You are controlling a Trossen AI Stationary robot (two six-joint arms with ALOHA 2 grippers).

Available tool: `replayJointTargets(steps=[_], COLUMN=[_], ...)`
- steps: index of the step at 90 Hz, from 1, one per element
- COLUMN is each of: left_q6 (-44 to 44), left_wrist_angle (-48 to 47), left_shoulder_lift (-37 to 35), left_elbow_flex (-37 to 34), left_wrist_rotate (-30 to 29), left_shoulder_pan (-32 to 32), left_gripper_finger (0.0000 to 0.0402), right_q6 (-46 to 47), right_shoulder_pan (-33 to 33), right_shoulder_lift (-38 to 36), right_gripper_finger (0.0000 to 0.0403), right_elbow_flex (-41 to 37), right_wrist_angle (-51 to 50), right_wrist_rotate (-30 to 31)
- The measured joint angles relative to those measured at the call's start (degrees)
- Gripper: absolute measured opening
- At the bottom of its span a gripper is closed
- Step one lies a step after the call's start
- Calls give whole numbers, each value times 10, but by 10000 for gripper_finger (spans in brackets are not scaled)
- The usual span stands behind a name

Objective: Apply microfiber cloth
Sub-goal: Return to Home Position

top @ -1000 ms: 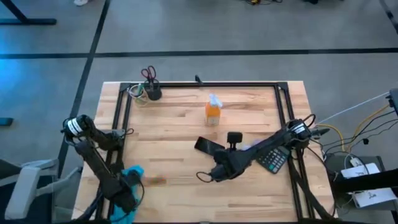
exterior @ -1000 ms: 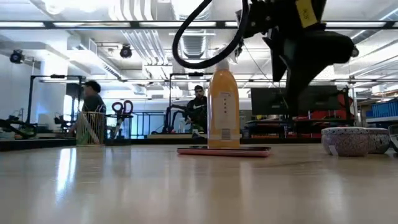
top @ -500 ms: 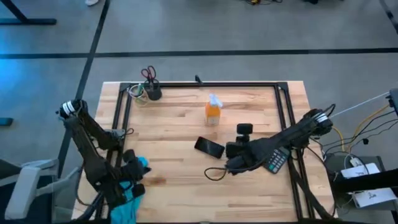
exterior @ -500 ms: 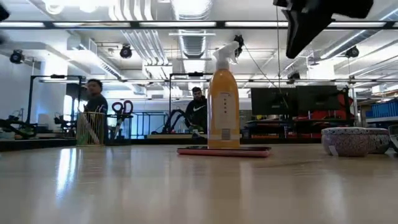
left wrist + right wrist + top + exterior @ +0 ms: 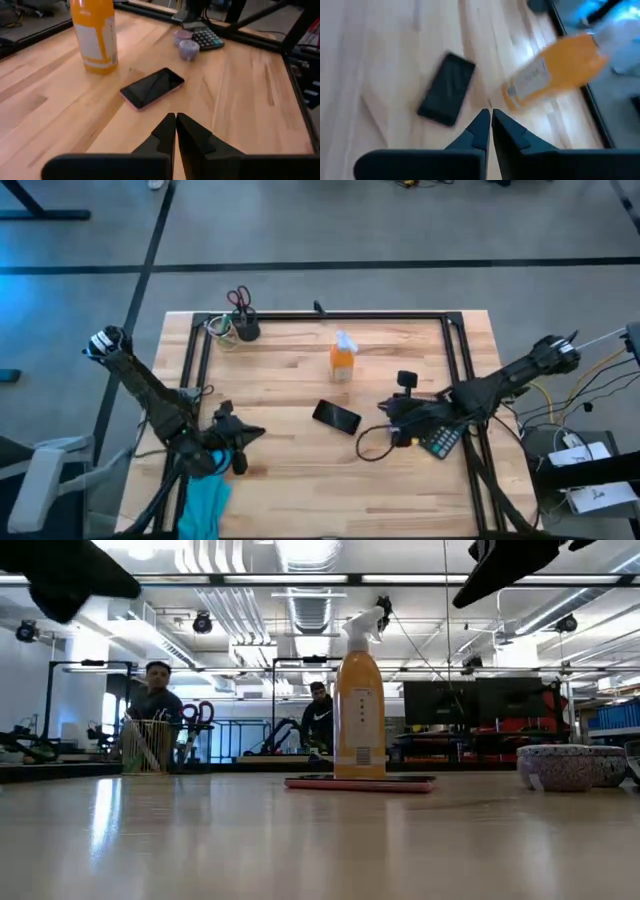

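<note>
1. My left tool (image 5: 175, 116) is narrow: its two fingers meet tip to tip with nothing between them. It hangs above the worktop (image 5: 300, 490), clear of the wood.
2. The microfiber cloth (image 5: 205, 502) lies crumpled behind this tool, beside its arm, on the side away from the phone (image 5: 337, 416). It is apart from the fingers, and nothing grips it.
3. Straight ahead of the left tool the black phone lies flat. The orange spray bottle (image 5: 95, 35) stands upright off to one side of it, farther out. Past the phone I see a small bowl (image 5: 187, 47) just beside a calculator (image 5: 207, 37).
4. My right tool (image 5: 487, 111) is narrow too, with its fingers together and nothing in them. It hangs over the worktop, with the phone just ahead of its tips and the spray bottle off to the right of the phone.
5. The phone lies between the two tools, nearer the right one. The calculator lies behind the right tool, beneath its arm.
6. From worktop height, the bottle stands directly behind the phone, and two people are in the room beyond.
</note>
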Motion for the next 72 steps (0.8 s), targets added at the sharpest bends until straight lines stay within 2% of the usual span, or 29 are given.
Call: replayJointTargets(steps=[9, 30, 47, 59, 72], left_q6=[57, 165, 209, 222, 224], left_wrist_angle=[99, 293, 385, 394, 395], left_shoulder_lift=[-2, -6, -18, -41, -99], left_elbow_flex=[-46, -137, -190, -220, -263], left_wrist_rotate=[63, 154, 249, 252, 253], left_shoulder_pan=[51, 162, 239, 272, 279], left_gripper_finger=[0, 0, 0, 0, 0], right_q6=[-27, -67, -40, -23, -25], right_shoulder_pan=[-1, 0, 0, 0, 0], right_shoulder_lift=[-36, -112, -189, -254, -330], right_gripper_finger=[1, 2, 2, 2, 2], right_elbow_flex=[-61, -184, -243, -281, -322], right_wrist_angle=[89, 278, 292, 292, 300], right_wrist_rotate=[-42, -63, -66, -70, -70])
